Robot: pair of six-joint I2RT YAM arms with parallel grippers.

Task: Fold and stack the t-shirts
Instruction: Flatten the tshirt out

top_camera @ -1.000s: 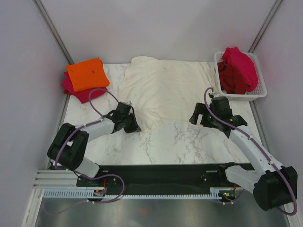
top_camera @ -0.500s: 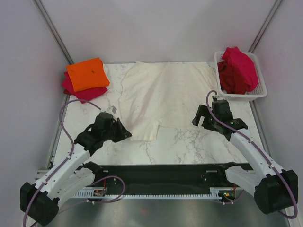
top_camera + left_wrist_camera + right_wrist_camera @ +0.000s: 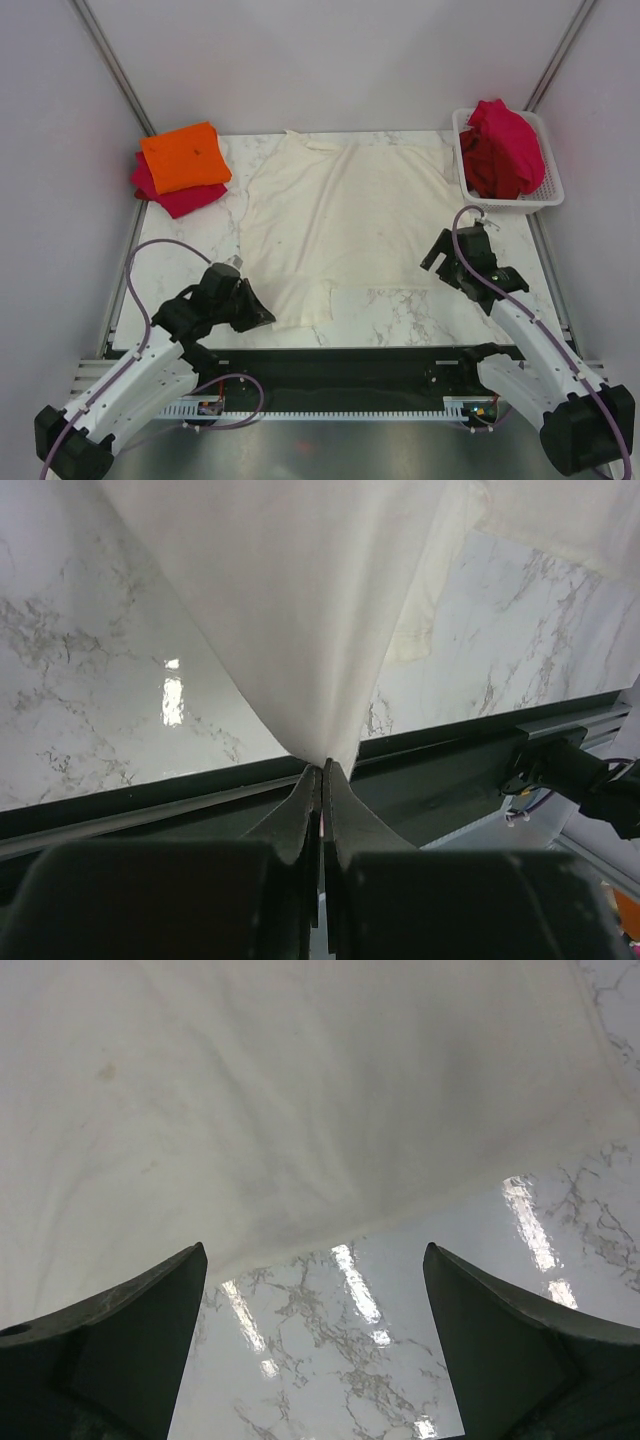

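1. Cream-white t-shirt (image 3: 340, 220) lies spread over the middle of the marble table (image 3: 400, 305), collar toward the far edge and hem toward the arms. Its near-left corner is drawn to a point at the table's near edge. Part of the hem beside that corner looks doubled over.
2. The left gripper (image 3: 262, 315) has its fingers pressed together on that hem corner. In the wrist view the cloth (image 3: 300, 600) fans out from the clamped tips (image 3: 322, 770), above the dark rail at the table's near edge.
3. The right gripper (image 3: 440, 255) is at the garment's near-right edge with its jaws spread wide and nothing between them (image 3: 312, 1250). The cloth edge (image 3: 250, 1090) crosses just beyond the fingers. Whether they touch it cannot be told.
4. At the far-left corner, the orange t-shirt (image 3: 183, 157) sits folded on top of a folded crimson t-shirt (image 3: 175, 200), apart from the spread one.
5. At the far-right corner, a crimson bundle (image 3: 500, 150) is heaped unfolded in the white mesh basket (image 3: 545, 195).
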